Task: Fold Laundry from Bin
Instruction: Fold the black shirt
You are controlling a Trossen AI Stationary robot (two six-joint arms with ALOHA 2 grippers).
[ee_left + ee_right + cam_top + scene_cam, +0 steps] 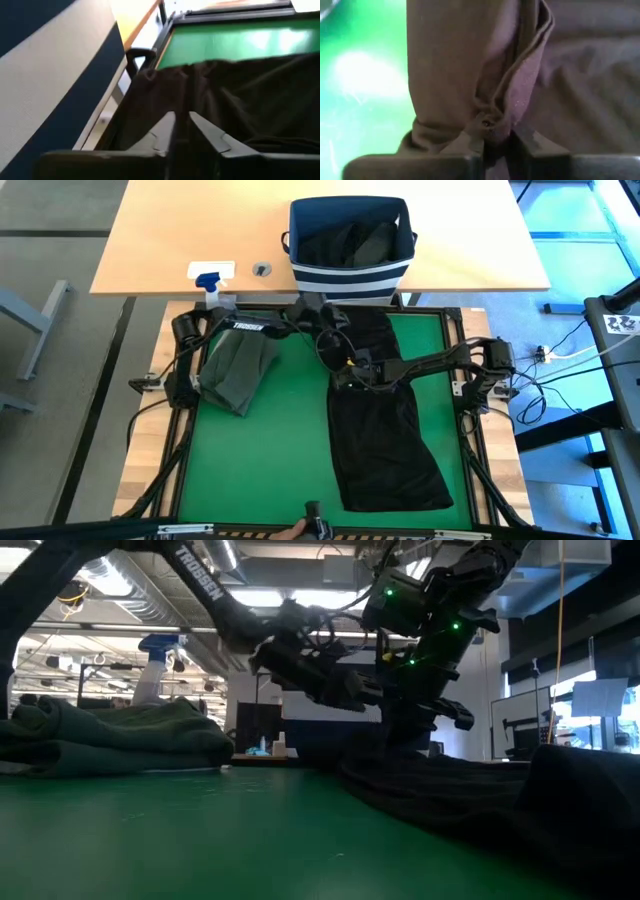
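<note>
A green mat (280, 450) covers the working desk; a pale wooden desk (180, 230) stands beyond it. At left lies a folded dark olive green cloth garment (237, 368). The left gripper (318, 308) is at the mat's far edge, jaws slightly open above the top hem of a long black cloth garment (385, 445) spread down the mat's right half. The right gripper (350, 377) grasps a fold mid-garment. Behind, a navy fabric bin with white stripes (350, 278) holds more dark laundry. Beyond is a workshop with ceiling lights.

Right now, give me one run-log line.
left gripper: slightly open above black garment, far edge | right gripper: pinching its fold | olive garment: folded | bin: holds laundry
</note>
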